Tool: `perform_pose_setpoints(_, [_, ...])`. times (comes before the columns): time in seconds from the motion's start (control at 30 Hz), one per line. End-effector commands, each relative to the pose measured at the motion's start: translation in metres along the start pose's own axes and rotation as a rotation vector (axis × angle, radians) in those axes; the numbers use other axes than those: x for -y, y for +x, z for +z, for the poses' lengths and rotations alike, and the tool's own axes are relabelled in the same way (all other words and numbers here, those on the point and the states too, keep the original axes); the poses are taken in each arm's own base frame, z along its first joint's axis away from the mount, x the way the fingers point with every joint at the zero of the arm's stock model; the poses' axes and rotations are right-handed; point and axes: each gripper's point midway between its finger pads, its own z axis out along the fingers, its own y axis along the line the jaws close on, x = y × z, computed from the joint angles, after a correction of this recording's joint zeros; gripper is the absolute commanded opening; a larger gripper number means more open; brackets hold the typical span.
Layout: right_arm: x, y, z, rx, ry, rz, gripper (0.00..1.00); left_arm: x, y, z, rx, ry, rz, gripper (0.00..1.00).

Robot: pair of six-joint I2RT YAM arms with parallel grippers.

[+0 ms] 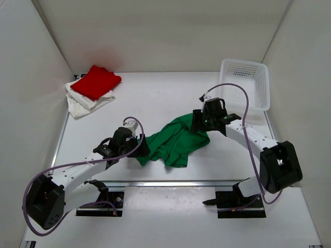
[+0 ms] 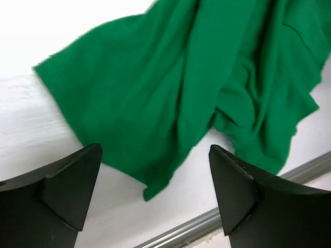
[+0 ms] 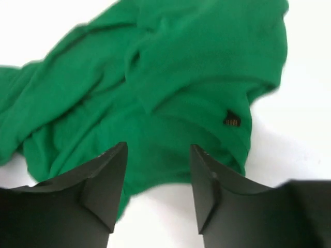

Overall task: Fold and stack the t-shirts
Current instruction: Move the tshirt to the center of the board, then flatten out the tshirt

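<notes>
1. White walls close in three sides of a plain white counter, which is evenly lit. A metal rail runs along its near edge.
2. At the counter's far left corner the red t-shirt lies as a compact folded shape on top of the off-white t-shirt. The lower one sticks out toward the near side and looks a little rumpled. I judge these two to be folded and stacked, though the pile is not neat.
3. The green t-shirt lies crumpled and unfolded near the middle of the near edge, well apart from the pile. Its folds are bunched, and a small dark label shows in the right wrist view.
4. The left hand is spread wide and holds nothing. It hangs just beside the left end of the green cloth.
5. The right hand also has its fingers parted with nothing between them. It is poised over the far right part of the same shirt.
6. A white perforated basket stands at the far right corner, and nothing shows inside it.
7. By my reckoning about two thirds of the task is done. The green shirt has yet to be spread flat, folded and carried to the pile.
</notes>
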Motion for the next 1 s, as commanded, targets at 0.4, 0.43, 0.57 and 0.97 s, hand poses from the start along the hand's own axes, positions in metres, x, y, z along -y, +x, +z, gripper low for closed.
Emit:
perform_pose_setpoints(0.4, [0.010, -0.037, 0.045, 0.011, 0.154, -0.075, 0.54, 0.013, 0.015, 0.025, -0.049, -0.002, 0.104, 0.60])
perform_pose_setpoints(0.43, [0.010, -0.037, 0.046, 0.014, 0.162, -0.083, 0.45, 0.009, 0.015, 0.028, -0.047, -0.030, 0.112, 0.49])
perform_pose_setpoints(0.57, [0.005, -0.047, 0.039, 0.041, 0.167, -0.091, 0.07, 0.013, -0.005, 0.024, -0.006, -0.023, 0.075, 0.07])
perform_pose_setpoints(0.97, [-0.059, -0.166, -0.114, 0.390, 0.013, -0.137, 0.00, 0.054, -0.181, -0.059, 0.300, 0.172, -0.041, 0.00])
